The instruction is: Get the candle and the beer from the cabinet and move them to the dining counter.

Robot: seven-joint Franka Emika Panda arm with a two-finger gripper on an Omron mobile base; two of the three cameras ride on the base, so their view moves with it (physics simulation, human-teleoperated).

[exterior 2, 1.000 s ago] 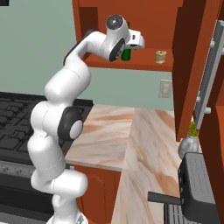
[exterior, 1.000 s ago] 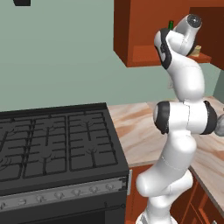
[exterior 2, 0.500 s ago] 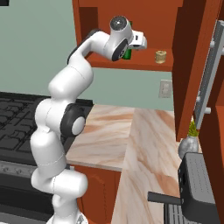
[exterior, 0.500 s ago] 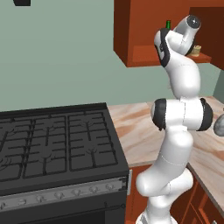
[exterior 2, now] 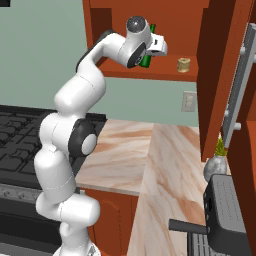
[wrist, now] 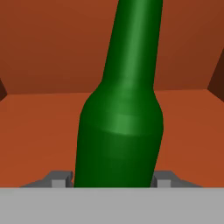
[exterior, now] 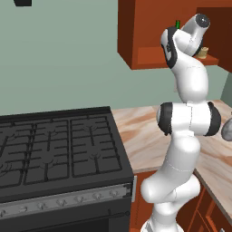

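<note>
Currently the claw (exterior 2: 156, 46) is up inside the open cabinet (exterior 2: 220, 75), with the beer (wrist: 120, 131) between its fingers. In the hand view the green body fills the gap between the two fingertips (wrist: 59, 179), which sit right at the glass on either side. Whether they grip it firmly yet I cannot tell; the jaws look closed around it. The bottle leans slightly in that view, while the shelf looks level.

Step in hand, as I judge it: lift the beer off the cabinet shelf and carry it out. To do it well, keep the grip on the wide body, then lift straight enough to clear the shelf and draw out toward the room without tipping.

Nearby: the candle (exterior 2: 183, 64) stands on the same shelf, apart from the bottle toward the open door side; a sideways swing could knock it. The door (exterior 2: 240, 100) hangs open on that side and narrows the exit path. Below are the marble table (exterior 2: 165, 160), the black stove (exterior: 54, 154) and a small plant (exterior 2: 218, 162) in a grey pot.
</note>
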